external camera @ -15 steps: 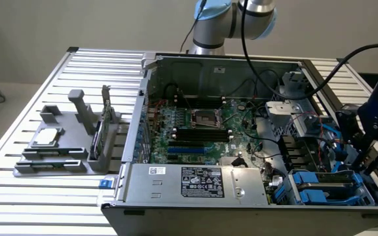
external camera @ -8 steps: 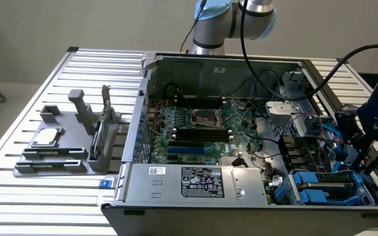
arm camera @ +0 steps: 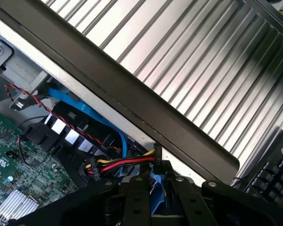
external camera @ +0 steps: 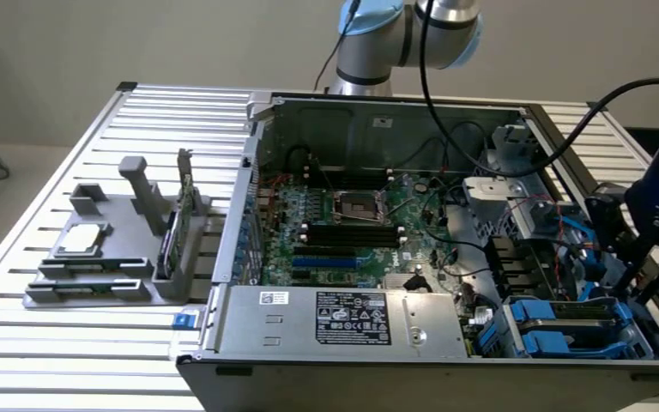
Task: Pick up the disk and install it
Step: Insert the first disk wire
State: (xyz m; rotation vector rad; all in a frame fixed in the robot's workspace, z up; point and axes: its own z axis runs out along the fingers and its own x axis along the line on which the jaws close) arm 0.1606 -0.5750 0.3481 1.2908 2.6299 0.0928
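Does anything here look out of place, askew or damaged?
Nothing stands out. The computer case lies open on the table, its cables lie inside it, and the chip and card sit in the grey holder.

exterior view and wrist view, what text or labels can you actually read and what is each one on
"AOC", as best it reads, on the black keyboard.
Black printed label on the silver metal power supply box: print too small to read.
White sticker beside that label: too small to read.
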